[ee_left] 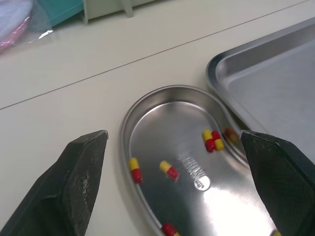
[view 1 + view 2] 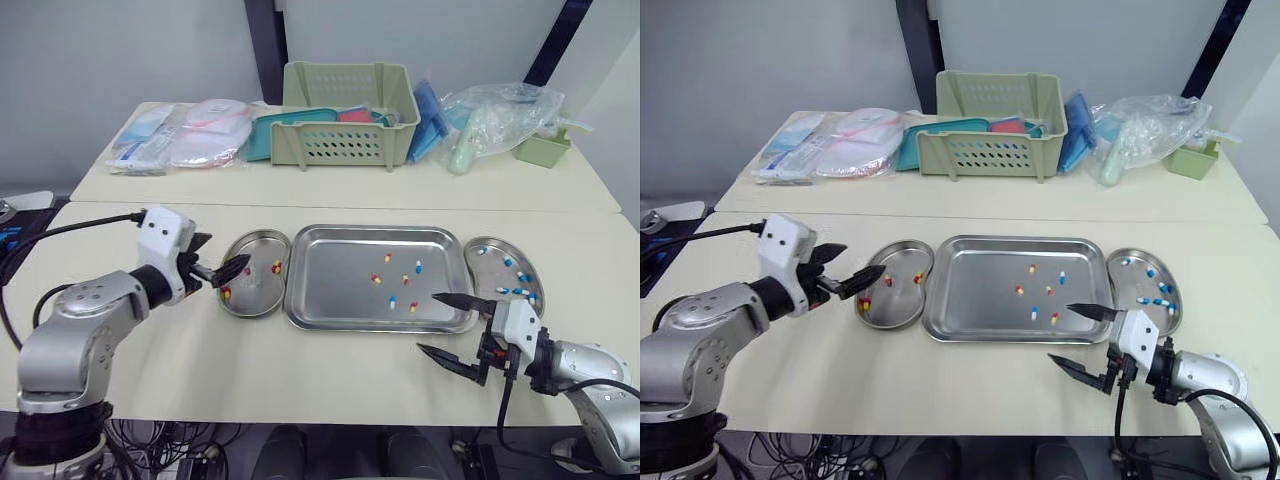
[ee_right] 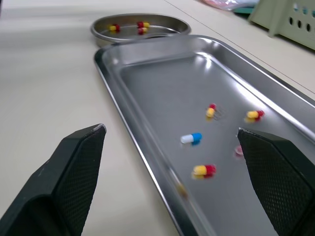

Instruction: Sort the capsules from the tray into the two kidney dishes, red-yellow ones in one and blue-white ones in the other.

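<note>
Right hand [image 2: 428,322]: fingers apart, empty, hovering low over the table [image 2: 300,375] at the near right corner of the tray [image 2: 335,285]. The tray holds a handful of loose capsules, right of centre. Nearest you are a red-yellow capsule [image 2: 413,307] and a blue-white capsule [image 2: 393,300], close together but not touching.

Expect them to be light, slick and quick to roll on steel, with a crushable shell. Pinch across the barrel and squeeze gently.

The tray has a raised rim all round, so come in from above and don't sweep sideways. Its floor around the capsules is mostly bare, so there's room for your fingers.

- Left kidney dish [image 2: 255,292]: just beside the tray's left edge, holds red-yellows.
- Right kidney dish [image 2: 488,270]: just beside the right edge, holds blue-whites.
- Left hand [image 2: 224,264]: fingers apart, empty, over the left dish.
- Basket [image 2: 348,115]: on the far table, well clear.
</note>
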Available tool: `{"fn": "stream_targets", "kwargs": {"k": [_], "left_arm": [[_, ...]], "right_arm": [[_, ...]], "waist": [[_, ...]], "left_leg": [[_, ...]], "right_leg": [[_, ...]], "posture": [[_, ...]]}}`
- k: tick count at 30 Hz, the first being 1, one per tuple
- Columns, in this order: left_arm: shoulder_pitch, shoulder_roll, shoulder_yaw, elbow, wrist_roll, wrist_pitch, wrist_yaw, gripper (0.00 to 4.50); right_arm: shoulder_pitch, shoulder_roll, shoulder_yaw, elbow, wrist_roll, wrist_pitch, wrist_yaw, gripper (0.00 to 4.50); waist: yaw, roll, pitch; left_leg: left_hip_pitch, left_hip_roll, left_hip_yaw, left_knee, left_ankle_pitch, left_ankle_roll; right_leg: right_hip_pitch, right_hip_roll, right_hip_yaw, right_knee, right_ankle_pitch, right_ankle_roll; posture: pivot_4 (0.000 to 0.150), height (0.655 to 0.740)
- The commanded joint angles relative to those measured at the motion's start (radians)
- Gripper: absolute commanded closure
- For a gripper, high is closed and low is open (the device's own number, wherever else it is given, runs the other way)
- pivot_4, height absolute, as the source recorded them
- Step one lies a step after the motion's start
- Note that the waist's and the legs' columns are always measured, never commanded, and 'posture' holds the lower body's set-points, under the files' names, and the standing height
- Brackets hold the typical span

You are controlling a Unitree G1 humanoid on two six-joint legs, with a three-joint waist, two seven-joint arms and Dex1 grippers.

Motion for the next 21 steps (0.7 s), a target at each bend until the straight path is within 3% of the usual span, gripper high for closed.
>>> {"fn": "stream_targets", "kwargs": {"k": [1, 9, 21], "left_arm": [[0.052, 0.024, 0.09, 0.047, 0.006, -0.131, -0.045, 0.03], [0.254, 0.048, 0.257, 0.236, -0.044, -0.274, -0.197, 0.03], [0.445, 0.072, 0.293, 0.397, -0.014, -0.458, -0.313, 0.03]], "right_arm": [[0.024, -0.032, -0.11, -0.034, 0.047, 0.02, -0.012, 0.0], [0.159, -0.146, -0.433, 0.094, 0.072, 0.052, 0.042, 0.0], [0.267, -0.203, -0.585, 0.231, 0.047, 0.122, 0.076, 0.0]], "waist": [[0.001, 0.0, 0.0], [0.0, 0.0, 0.0], [-0.001, -0.001, 0.0]], "left_leg": [[0.0, 0.0, 0.0, 0.0, 0.0, 0.0], [0.0, 0.0, 0.002, -0.001, 0.0, 0.0], [0.001, 0.0, 0.002, -0.002, 0.0, 0.0]], "right_leg": [[0.0, 0.0, 0.0, 0.0, 0.0, 0.0], [0.0, 0.0, 0.001, -0.001, 0.0, 0.0], [0.0, 0.0, 0.001, -0.001, 0.0, 0.0]], "posture": [[0.15, 0.74], [0.15, 0.74], [0.15, 0.74]]}}
